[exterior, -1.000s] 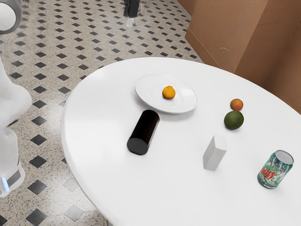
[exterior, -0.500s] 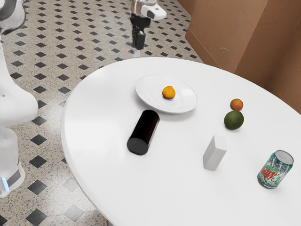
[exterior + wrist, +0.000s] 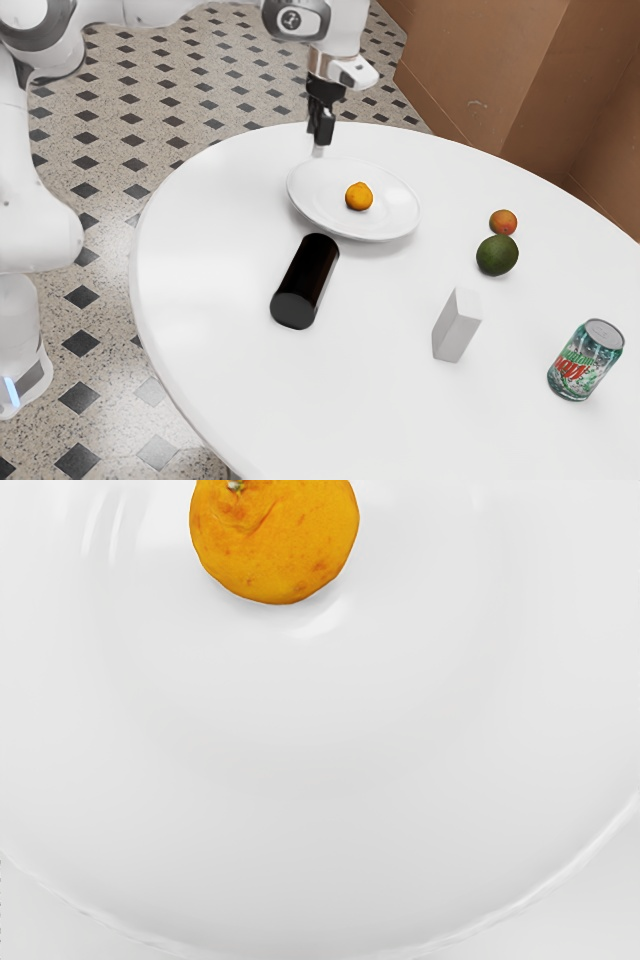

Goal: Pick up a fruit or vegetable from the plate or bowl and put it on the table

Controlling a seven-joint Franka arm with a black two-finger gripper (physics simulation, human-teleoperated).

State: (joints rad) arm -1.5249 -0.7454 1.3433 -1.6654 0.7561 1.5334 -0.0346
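In the exterior view my gripper (image 3: 318, 150) points down over the back-left rim of the white plate (image 3: 392, 218), above and to one side of the orange fruit (image 3: 359, 197). The fruit rests near the plate's middle, apart from the hand. Seen from the hand, the orange fruit (image 3: 275, 540) lies on the plate (image 3: 300, 860) with its stem spot showing. How far apart the two sides of the gripper stand is not clear from this side. The table (image 3: 230, 390) is round and white.
A black cylinder (image 3: 306, 282) lies just in front of the plate. Towards the exterior view's right are a small reddish-orange fruit (image 3: 503, 222), a dark green avocado (image 3: 497, 256), a pale upright box (image 3: 456, 326) and a green soda can (image 3: 585, 361).
From beyond the table's far edge, my hand has come down and towards the exterior view's right, up to the plate. More of the arm now shows. The fruit and plate have kept their places.
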